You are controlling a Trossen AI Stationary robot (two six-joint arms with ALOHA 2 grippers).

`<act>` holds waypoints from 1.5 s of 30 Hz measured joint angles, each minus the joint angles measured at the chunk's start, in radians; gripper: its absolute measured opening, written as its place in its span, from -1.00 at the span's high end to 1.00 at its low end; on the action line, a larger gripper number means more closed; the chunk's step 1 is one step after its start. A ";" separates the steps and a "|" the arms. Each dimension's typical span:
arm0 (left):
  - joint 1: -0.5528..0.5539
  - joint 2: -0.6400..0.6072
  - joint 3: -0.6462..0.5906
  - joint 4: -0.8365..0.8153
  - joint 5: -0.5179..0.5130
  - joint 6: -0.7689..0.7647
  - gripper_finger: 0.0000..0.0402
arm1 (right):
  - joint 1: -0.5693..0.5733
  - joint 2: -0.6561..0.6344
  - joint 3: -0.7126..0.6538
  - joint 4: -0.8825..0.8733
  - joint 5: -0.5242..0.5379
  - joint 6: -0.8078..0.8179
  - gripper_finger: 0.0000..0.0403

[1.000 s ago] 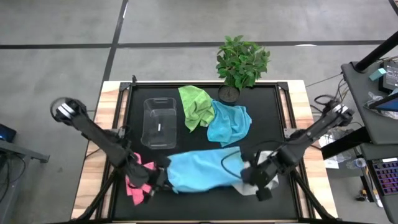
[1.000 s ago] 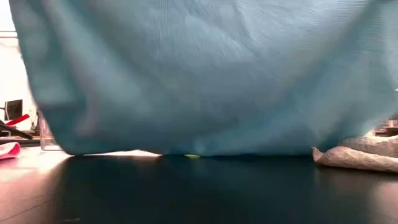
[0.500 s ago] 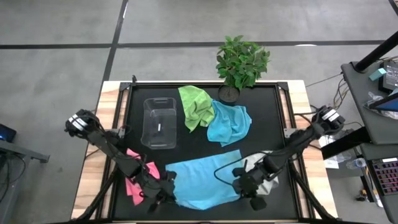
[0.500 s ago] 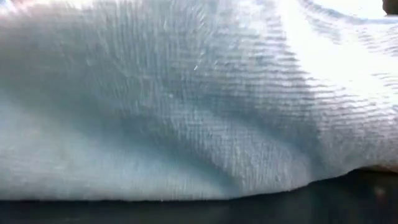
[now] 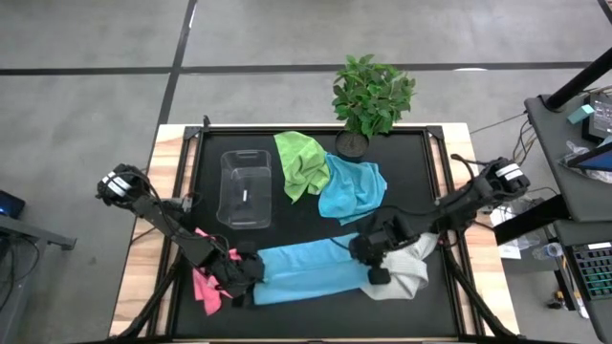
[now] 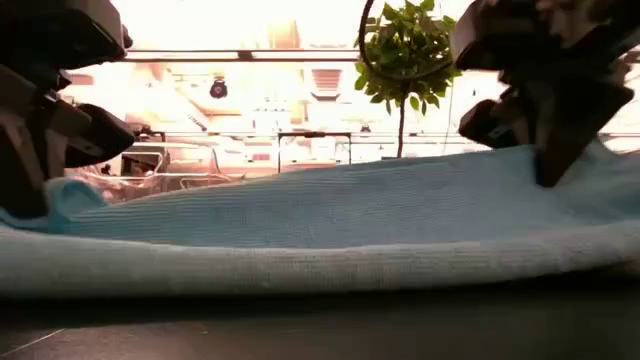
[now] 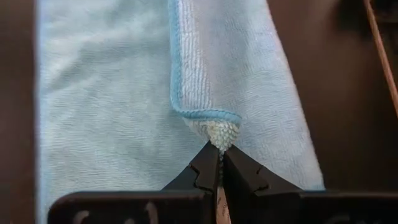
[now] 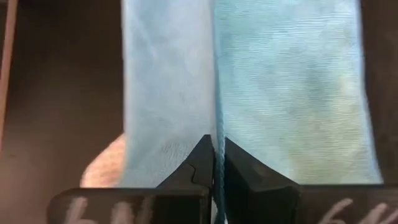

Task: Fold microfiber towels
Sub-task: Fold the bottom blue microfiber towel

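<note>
A light blue microfiber towel lies near the table's front edge as a long strip doubled over, also seen in the low view. My left gripper is shut on its left end and my right gripper on its right end. A pink towel lies crumpled left of it, and a pale grey-white towel lies crumpled at its right. At the back, a lime green towel and a second blue towel lie in loose heaps. My left gripper pinches the upper layer's hemmed corner between its two fingers, only at their free ends. The fingers slant down from the table's left. The towel's lower layer lies flat on the table beneath. My right gripper pinches the upper layer's hemmed edge at the towel's right end between its two fingers. The fingers slant down from the table's right. In the low view the cloth rises slightly to the fingers while the rest lies on the table.
A clear plastic bin stands at the back left and a potted plant at the far edge. Bare black tabletop shows right of the heaps.
Both grippers have come down with the blue towel, which hung spread between them, then gone toward the far edge. The towel's lower part has settled on the table and the held edge has been carried over it. The towel now lies doubled into a long strip.
</note>
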State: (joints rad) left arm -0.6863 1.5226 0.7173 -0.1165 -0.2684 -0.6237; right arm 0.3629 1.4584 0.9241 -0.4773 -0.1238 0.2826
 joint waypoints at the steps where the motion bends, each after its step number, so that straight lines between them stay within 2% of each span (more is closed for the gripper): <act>1: 0.000 -0.001 -0.001 0.000 -0.015 0.000 1.00 | -0.011 0.000 0.000 0.003 0.000 -0.009 0.96; 6: 0.007 -0.001 -0.004 -0.009 -0.081 0.001 1.00 | -0.043 0.001 0.000 -0.027 0.015 -0.022 0.96; 13: 0.013 -0.001 -0.005 -0.132 -0.100 -0.040 1.00 | -0.056 0.004 -0.008 -0.044 0.075 -0.040 0.96; 20: 0.016 -0.001 -0.004 -0.164 -0.202 -0.078 1.00 | -0.058 0.004 -0.013 -0.042 0.138 -0.048 0.96; 27: 0.022 -0.005 -0.005 -0.184 -0.210 -0.079 0.99 | -0.065 0.004 -0.029 -0.035 0.160 -0.048 0.96; 31: 0.025 -0.006 -0.005 -0.183 -0.209 -0.080 0.85 | -0.066 0.004 -0.034 -0.033 0.194 -0.048 0.96; 39: 0.026 -0.009 0.002 -0.225 -0.209 -0.079 0.37 | -0.066 0.004 -0.045 -0.010 0.204 -0.042 0.94; 45: 0.026 -0.057 0.027 -0.341 -0.209 -0.077 0.17 | -0.079 -0.006 -0.045 -0.026 0.206 -0.022 0.73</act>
State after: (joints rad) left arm -0.6601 1.4661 0.7440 -0.4575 -0.4770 -0.7008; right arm 0.2843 1.4527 0.8795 -0.5033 0.0824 0.2606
